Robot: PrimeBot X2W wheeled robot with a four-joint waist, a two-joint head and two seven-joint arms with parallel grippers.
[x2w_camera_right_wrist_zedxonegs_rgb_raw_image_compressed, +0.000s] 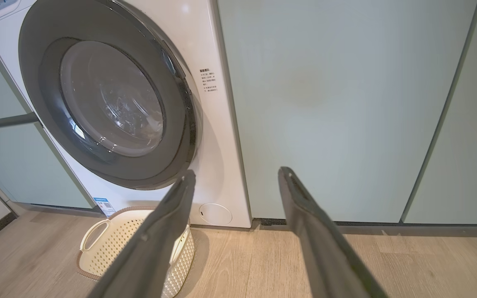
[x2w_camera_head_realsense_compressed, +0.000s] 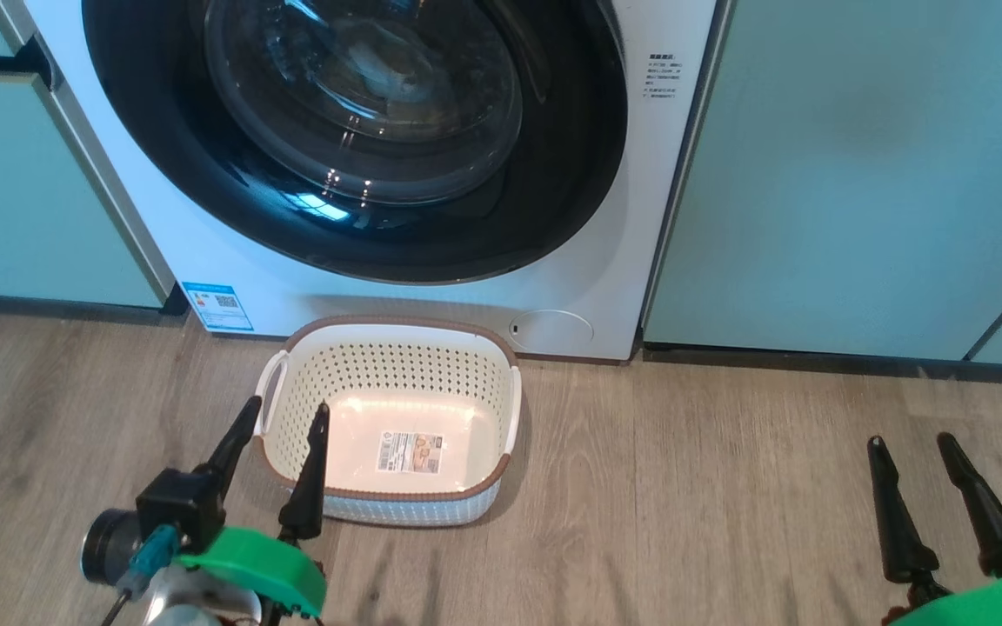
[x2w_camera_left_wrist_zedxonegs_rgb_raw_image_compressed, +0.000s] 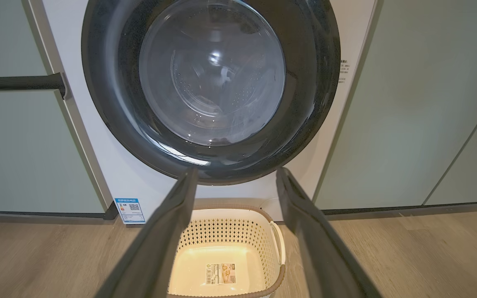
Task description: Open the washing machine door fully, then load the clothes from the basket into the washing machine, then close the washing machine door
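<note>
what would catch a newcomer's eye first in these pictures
The glossy black washing machine door, shut, looms at the top. Below it on the wood floor sits the cream basket, holding just a label sticker. The left end effector hovers open at its near left corner, the right end effector open at lower right.

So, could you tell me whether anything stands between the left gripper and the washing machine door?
Nothing visible blocks it. The open left gripper faces the shut washing machine door; the empty basket sits on the floor below that line.
</note>
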